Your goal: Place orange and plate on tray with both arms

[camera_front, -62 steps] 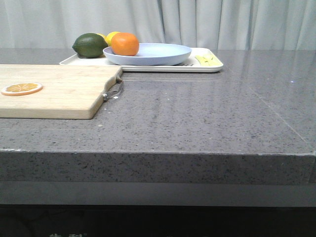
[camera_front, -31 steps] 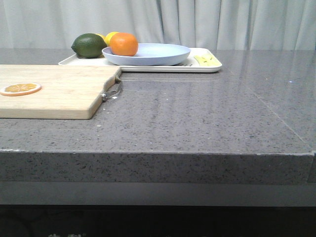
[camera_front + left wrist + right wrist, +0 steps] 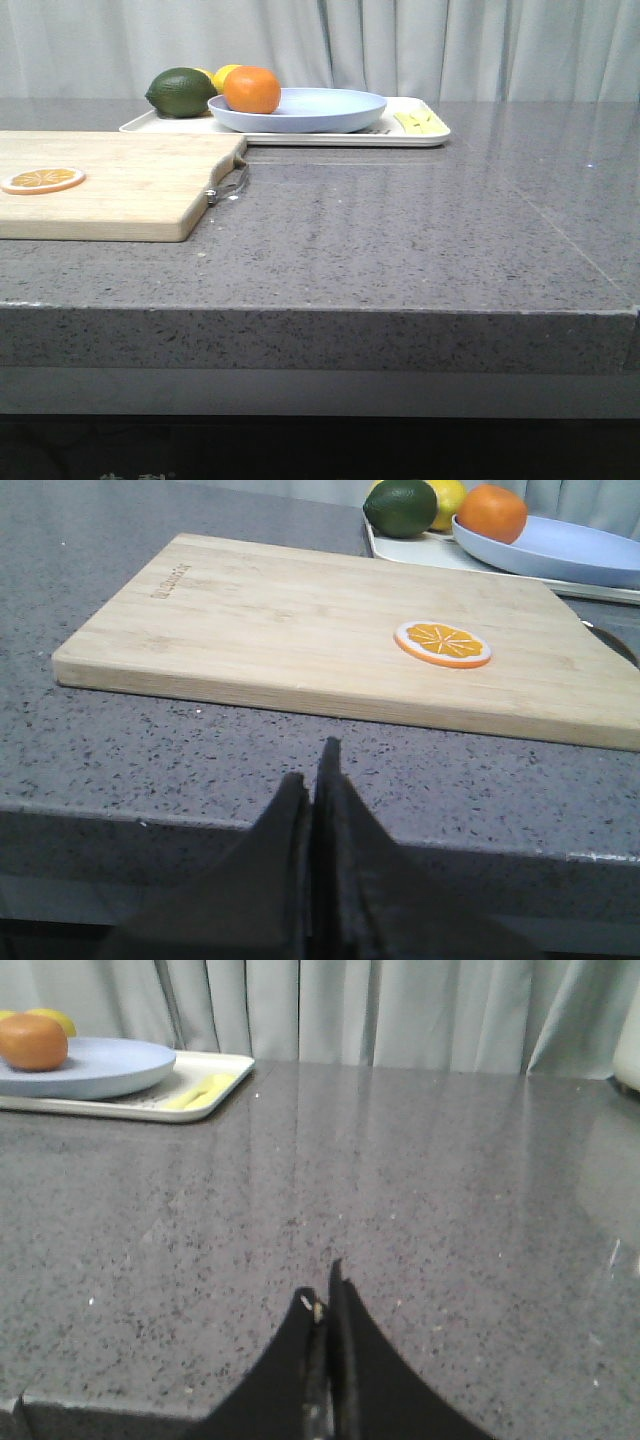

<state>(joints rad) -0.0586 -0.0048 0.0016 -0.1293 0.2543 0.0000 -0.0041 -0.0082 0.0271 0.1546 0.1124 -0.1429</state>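
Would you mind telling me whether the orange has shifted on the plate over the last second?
No. The orange sits at the same spot on the plate's left rim, beside the green fruit.

A big gray desk [image 3: 400,240] with tiny dark specks fills most of the picture. Its top is shiny and light bounces off it. Its thick front edge runs across the lower part. Behind it, along the top, hangs a pale gray curtain [image 3: 450,45] with long folds.

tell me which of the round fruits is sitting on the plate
The whole orange sits on the lavender plate; the dark green fruit and yellow lemon sit beside the plate.
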